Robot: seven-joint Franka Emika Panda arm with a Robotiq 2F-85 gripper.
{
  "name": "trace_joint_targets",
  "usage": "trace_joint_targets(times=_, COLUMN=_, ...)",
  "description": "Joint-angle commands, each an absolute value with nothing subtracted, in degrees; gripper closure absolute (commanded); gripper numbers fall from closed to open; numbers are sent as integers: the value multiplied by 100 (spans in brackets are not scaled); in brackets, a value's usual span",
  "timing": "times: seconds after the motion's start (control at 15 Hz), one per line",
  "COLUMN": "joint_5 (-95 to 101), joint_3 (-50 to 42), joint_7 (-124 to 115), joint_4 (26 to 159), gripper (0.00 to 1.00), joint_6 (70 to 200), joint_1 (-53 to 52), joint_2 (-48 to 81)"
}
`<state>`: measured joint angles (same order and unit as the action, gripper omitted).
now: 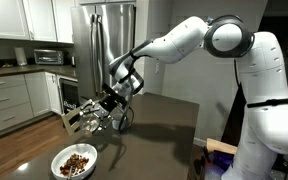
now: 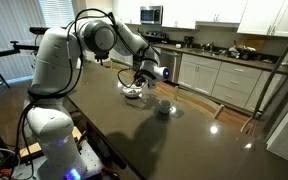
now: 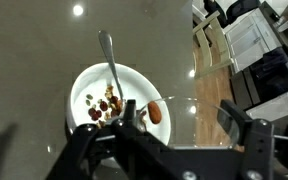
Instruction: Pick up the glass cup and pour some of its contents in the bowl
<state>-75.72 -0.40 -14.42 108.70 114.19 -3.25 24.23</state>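
In an exterior view the arm reaches low across the dark table (image 1: 164, 115). The gripper (image 1: 100, 108) hangs just above and beside the bowl (image 1: 88, 151), a white one with brown pieces in it. What sits between the jaws is a clear glass cup. A steel fridge (image 1: 109, 30) stands behind, well apart.

In an exterior view the gripper (image 2: 145, 77) is over the bowl (image 2: 125, 93), and a small pale cup (image 2: 164, 105) stands on the table apart from both, out of the way.

The wrist view settles it. The fingers (image 3: 134, 118) stand either side of the glass cup (image 3: 189, 104), clamped on it as far as I can judge, and the wooden floor shows brown through its wall. The bowl (image 3: 80, 84) lies below, spreading from the cup towards the left of the frame, so I'd say the tilt must go that way. A spoon (image 3: 106, 50) rests in the bowl with its handle pointing away from the gripper, and it may catch falling bits
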Motion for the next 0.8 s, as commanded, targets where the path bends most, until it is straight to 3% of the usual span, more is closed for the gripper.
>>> trace_joint_targets(times=0.0, joint_5=-7516, joint_3=-14, joint_7=-1625, joint_4=10832, gripper=41, joint_6=11276, joint_1=-256, joint_2=2465)
trace_joint_targets(times=0.73, joint_5=-7462, joint_3=-215, joint_7=-2411, joint_4=10844, gripper=41, joint_6=10984, joint_1=-106, joint_2=2572)
